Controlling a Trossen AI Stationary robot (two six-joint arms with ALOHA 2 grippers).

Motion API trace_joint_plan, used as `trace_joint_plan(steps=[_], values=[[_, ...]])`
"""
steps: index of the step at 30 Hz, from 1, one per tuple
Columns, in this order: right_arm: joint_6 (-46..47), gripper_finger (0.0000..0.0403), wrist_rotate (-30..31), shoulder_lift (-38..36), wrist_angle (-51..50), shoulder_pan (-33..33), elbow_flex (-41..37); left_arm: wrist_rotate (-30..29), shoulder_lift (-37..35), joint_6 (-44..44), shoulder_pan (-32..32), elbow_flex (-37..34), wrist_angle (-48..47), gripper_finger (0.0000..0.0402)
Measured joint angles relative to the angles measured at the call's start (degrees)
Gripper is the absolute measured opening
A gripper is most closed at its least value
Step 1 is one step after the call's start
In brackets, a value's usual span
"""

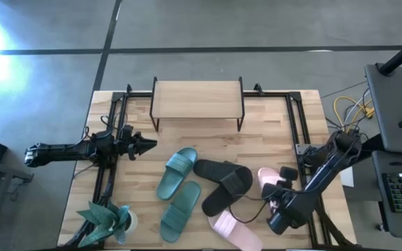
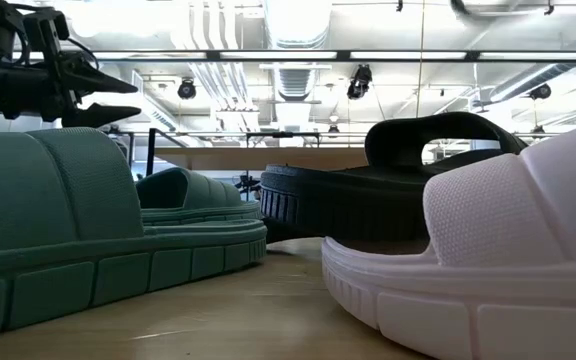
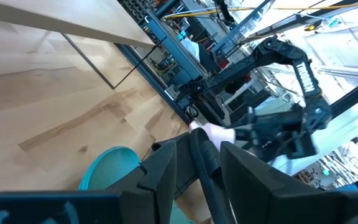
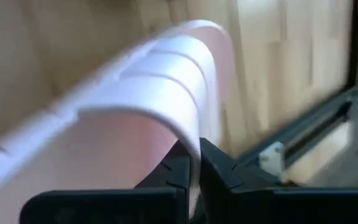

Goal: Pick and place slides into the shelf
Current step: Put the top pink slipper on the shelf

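The shelf (image 1: 197, 101) stands at the table's far middle. Two teal-green slides (image 1: 176, 173) (image 1: 180, 209) lie on the table in front of it. Two black slides (image 1: 223, 174) lie crossed, one on the other, right of them. One pink slide (image 1: 229, 226) lies near the front edge and fills the low view's right (image 2: 508, 250). My right gripper (image 1: 276, 197) is shut on the other pink slide (image 1: 266, 178) at the table's right. My left gripper (image 1: 149, 144) hovers part open and empty above the table's left part, left of the teal slides. My right gripper pinches the pink slide's strap at its edge (image 4: 191, 134) between its two fingers, one finger on each face of the strap. The fingers (image 4: 219, 171) lie across the edge. Whether the slide is clear of the table I cannot tell.
A teal potted plant (image 1: 110, 219) stands at the near left corner. Black metal frame rails (image 1: 299, 132) run along the table's left, right and far sides. A cable (image 1: 246, 202) lies over the black slides. Bare wood lies between the shelf and the slides.
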Motion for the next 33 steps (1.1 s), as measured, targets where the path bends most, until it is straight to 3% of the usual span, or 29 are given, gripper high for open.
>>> trace_joint_plan(steps=[4,10,14,17,26,33], values=[[5.15,0.0013,6.02,-0.99,0.30,-0.70,6.35,-0.02,-0.01,0.00,0.00,0.00,0.00,0.0111],[7.56,0.0012,22.95,-1.13,0.32,-6.48,13.36,0.00,-0.20,0.02,0.00,0.17,-0.02,0.0111],[-0.59,0.0013,35.75,-1.13,0.56,-13.34,16.19,0.00,-0.02,0.09,0.00,0.33,-0.04,0.0111],[-9.63,0.0013,42.15,-1.11,0.38,-20.33,17.22,0.00,-0.08,0.11,0.00,0.35,-0.03,0.0111],[-30.32,0.0013,43.61,-1.06,4.94,-43.21,19.19,-0.91,0.00,0.13,0.00,0.35,0.02,0.0111],[-58.50,0.0013,31.40,-0.77,28.89,-57.67,20.55,-1.45,-0.09,0.20,0.00,0.37,0.09,0.0111]])
